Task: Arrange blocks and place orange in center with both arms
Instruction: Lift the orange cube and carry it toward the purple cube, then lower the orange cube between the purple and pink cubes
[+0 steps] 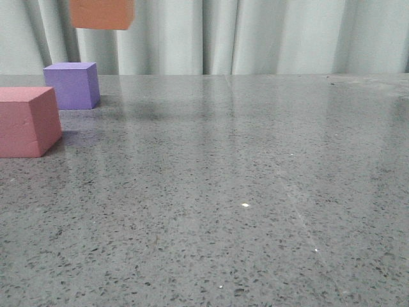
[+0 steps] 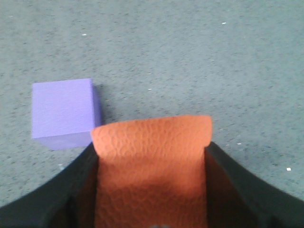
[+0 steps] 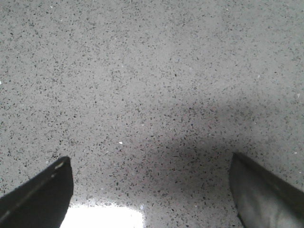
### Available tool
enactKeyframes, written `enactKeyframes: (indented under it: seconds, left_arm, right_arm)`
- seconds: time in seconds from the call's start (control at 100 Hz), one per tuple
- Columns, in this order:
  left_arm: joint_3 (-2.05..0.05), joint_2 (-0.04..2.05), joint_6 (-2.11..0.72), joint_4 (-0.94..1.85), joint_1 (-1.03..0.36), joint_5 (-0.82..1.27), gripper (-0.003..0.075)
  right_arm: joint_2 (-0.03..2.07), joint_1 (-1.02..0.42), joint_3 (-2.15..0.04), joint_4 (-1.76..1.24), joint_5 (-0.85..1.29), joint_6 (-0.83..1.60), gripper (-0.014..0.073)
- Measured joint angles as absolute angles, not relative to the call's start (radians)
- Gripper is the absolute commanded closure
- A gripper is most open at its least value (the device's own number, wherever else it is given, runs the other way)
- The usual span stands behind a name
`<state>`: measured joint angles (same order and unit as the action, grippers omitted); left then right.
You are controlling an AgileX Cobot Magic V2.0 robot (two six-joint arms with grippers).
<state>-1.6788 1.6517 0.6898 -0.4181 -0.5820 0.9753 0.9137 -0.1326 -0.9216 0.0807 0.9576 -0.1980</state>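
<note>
My left gripper (image 2: 151, 190) is shut on the orange cube (image 2: 152, 161) and holds it high in the air. In the front view the orange cube (image 1: 102, 13) hangs at the top left edge, above the purple cube (image 1: 73, 85); the gripper itself is out of that frame. The purple cube (image 2: 64, 114) sits on the tabletop below and beside the held cube. The pinkish-red cube (image 1: 27, 121) sits at the left edge, nearer than the purple one. My right gripper (image 3: 152, 190) is open and empty over bare speckled tabletop (image 3: 152, 85).
The grey speckled tabletop (image 1: 255, 192) stretches to the right of the two cubes. A pale curtain (image 1: 275, 35) hangs behind the table's far edge. A bright glare patch (image 3: 102, 217) lies on the stone under the right gripper.
</note>
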Motion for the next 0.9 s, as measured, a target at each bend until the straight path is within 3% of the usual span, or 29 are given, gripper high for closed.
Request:
enactKeyframes:
  seconds: [0.9]
  left_arm:
    - [-1.401,1.591,0.670,-0.427,-0.438,0.840,0.0720]
  right_arm:
    - [0.914,-0.133,-0.922,0.081,0.958,-0.198,-0.0061]
